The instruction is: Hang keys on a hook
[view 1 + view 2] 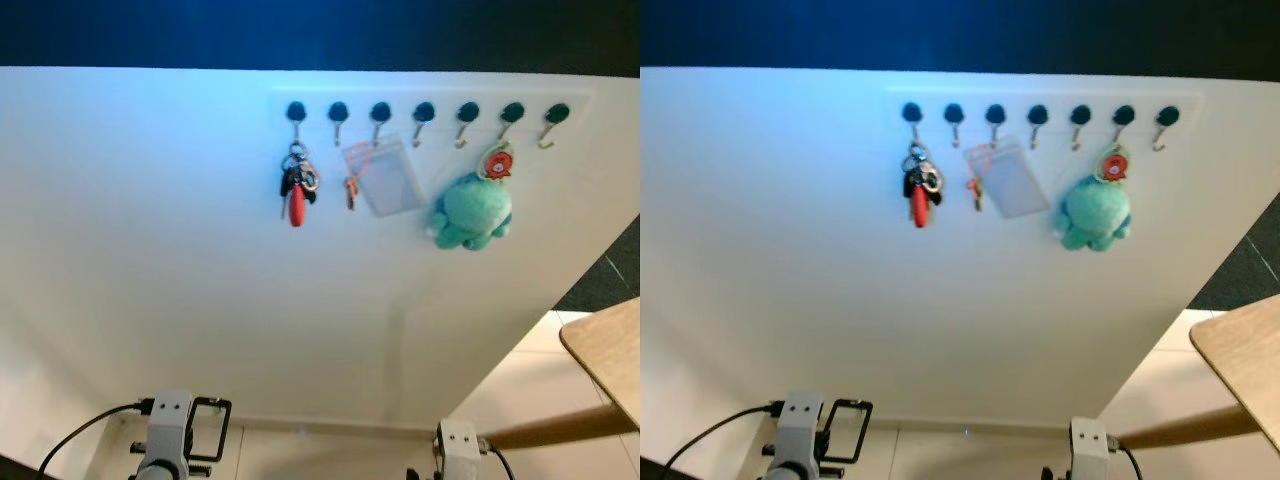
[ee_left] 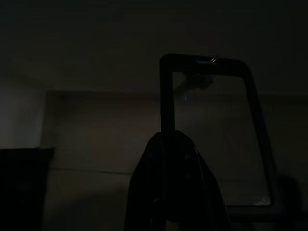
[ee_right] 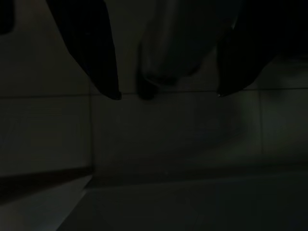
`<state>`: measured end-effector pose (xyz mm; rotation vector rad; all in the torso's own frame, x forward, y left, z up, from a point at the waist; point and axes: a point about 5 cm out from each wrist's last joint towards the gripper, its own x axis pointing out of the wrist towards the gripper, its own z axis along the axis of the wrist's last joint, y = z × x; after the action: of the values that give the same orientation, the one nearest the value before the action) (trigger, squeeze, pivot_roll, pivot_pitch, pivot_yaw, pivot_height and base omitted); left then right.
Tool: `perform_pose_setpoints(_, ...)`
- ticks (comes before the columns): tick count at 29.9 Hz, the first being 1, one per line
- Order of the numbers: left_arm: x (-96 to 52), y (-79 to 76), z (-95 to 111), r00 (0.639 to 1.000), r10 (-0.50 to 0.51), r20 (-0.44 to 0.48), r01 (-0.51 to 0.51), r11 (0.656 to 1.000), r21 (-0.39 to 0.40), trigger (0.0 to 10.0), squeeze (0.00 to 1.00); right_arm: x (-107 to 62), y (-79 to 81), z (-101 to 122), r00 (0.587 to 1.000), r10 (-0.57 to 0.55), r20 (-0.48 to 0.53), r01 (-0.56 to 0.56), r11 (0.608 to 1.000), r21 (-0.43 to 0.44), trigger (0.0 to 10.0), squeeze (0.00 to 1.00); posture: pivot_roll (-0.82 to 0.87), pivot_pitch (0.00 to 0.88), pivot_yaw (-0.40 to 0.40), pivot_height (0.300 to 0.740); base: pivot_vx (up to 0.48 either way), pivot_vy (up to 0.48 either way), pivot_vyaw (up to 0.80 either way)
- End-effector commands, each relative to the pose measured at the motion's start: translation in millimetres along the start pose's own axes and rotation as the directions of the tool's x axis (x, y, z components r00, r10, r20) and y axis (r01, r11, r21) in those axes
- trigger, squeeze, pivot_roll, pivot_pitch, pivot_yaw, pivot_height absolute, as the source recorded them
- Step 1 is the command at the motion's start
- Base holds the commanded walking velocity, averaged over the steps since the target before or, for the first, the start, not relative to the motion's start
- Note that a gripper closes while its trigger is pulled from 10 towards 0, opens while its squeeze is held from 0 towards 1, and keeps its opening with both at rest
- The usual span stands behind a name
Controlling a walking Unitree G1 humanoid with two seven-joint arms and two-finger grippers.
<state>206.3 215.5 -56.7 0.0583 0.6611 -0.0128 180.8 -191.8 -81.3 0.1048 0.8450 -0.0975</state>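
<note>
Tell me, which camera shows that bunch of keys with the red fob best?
The left eye view: the bunch of keys with the red fob hangs sharp and well lit on the leftmost hook. The right eye matches closely; both wrist views are too dark.

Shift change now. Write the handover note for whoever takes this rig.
Left gripper: low and moving, holding a black-framed item. Right gripper: open over the floor, empty.
Keys, with a red fob, already hang on the leftmost hook of the wall rack. A clear badge holder and a teal plush hang further right.
Done: keys hung. Left: the black-framed item, still to be hung.
</note>
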Motion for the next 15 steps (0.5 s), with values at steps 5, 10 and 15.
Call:
perform_pose_setpoints(5, -2.4, 3.3, 25, 0.980, -0.129, 0.151, 0.100, 0.978, 0.183, 10.0, 0.00, -0.5, -6.5, 1, 1.000, -0.012, -0.003, 0.012, 1.000, -0.005, 10.0, 0.00, 0.03, 0.048, 0.021, 0.740, 0.000, 0.000, 0.00)
perform_pose_setpoints(10, -12.8, 1.5, 47, 0.909, -0.345, 0.233, 0.232, 0.885, 0.404, 10.0, 0.00, -0.4, -6.7, 1, 1.000, -0.005, -0.006, 0.005, 1.000, -0.016, 10.0, 0.00, 0.03, 0.050, 0.022, 0.740, 0.000, 0.000, 0.00)
perform_pose_setpoints(15, -32.7, -5.7, 69, 0.778, -0.583, 0.233, 0.352, 0.713, 0.606, 10.0, 0.00, -0.5, -6.7, 1, 1.000, 0.000, -0.007, 0.000, 1.000, -0.019, 10.0, 0.00, 0.04, 0.054, 0.017, 0.740, 0.000, 0.000, 0.00)
